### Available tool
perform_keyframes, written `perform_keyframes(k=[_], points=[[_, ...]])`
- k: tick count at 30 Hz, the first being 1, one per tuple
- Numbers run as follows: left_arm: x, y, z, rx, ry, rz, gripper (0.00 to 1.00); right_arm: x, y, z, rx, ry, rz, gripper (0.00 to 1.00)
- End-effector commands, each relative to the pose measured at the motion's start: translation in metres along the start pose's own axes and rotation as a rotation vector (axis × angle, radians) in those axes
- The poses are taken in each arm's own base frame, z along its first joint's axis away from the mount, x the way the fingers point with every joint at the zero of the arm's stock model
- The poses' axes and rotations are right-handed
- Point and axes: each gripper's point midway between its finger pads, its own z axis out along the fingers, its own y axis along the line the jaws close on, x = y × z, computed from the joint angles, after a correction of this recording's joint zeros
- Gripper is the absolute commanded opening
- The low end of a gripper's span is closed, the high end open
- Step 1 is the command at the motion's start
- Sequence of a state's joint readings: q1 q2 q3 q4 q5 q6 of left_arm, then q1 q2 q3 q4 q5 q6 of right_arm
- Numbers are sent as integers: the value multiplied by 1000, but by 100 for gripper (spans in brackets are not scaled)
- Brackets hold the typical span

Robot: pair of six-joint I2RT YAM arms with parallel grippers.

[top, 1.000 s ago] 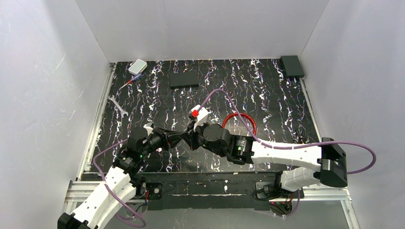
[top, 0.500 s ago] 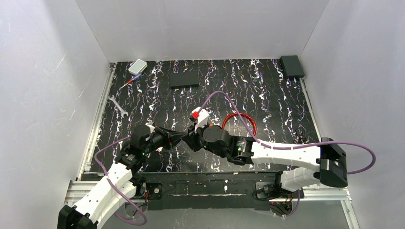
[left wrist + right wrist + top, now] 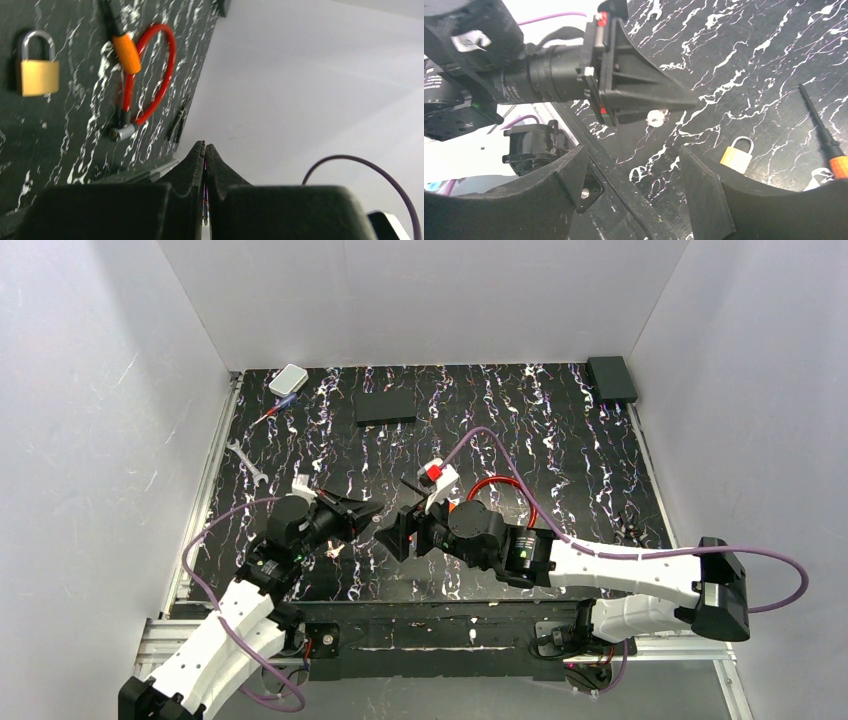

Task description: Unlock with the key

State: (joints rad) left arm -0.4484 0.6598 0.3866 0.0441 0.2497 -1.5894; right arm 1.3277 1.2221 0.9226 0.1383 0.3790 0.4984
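Observation:
A screwdriver (image 3: 125,51) lies on the dark marbled table (image 3: 560,440), its orange body (image 3: 840,166) toward the red cable loop and its thin black rod pointing away. A small brass padlock (image 3: 37,76) lies flat beside it, also seen close behind one finger of the right gripper (image 3: 736,156). My left gripper (image 3: 205,145) is shut, tips pressed together, hovering above the table and pointing at the right gripper (image 3: 370,508). My right gripper (image 3: 633,150) stands open with nothing between its fingers, facing the left one (image 3: 398,536). Neither touches the screwdriver or padlock.
A red cable loop (image 3: 505,495) lies behind the right wrist. A small silver piece (image 3: 656,118) sits under the left gripper's tip. Silver wrench (image 3: 245,462), white box (image 3: 288,379), flat black box (image 3: 386,406), corner black box (image 3: 611,377) and a black clip (image 3: 177,122) lie farther off.
A second ago the two grippers met tip to tip. The right gripper has opened wide and drawn back; the left gripper stayed shut and shifted left.

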Motion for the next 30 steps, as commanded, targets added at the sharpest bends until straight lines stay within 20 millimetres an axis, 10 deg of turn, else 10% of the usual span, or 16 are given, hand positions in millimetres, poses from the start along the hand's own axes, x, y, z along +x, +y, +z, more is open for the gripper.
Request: perform_keyframes(k=[1, 16, 30], points=[[-14, -42, -16, 132, -119, 243, 0, -14, 13, -4, -75, -41, 81, 75], [15, -129, -84, 454, -166, 933, 0, -58, 58, -23, -474, -142, 101, 76], [38, -165, -116, 598, -136, 1040, 0, -106, 96, -30, -633, -257, 62, 78]])
